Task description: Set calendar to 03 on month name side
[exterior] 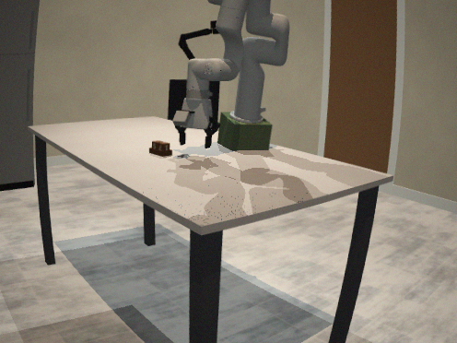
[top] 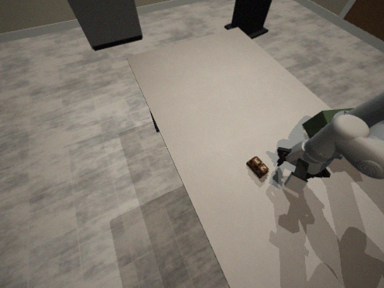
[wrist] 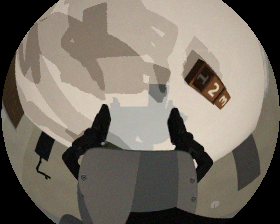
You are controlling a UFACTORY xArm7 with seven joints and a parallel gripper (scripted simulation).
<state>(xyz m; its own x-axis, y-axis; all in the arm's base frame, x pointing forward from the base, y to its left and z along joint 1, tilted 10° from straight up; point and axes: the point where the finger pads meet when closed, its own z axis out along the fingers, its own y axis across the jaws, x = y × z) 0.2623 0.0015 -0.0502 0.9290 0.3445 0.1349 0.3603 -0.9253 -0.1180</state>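
Calendar tray holds two cubes (side by side), claw empty.

The arm folds downward, its gripper spread wide and empty.

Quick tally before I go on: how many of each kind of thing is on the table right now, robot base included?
Calendar tray: 1
Digit cubes: 2, side by side in the tray
Green robot base: 1
Total: 4
The tool is open and holds nothing; it stands beside the tray, apart from it.
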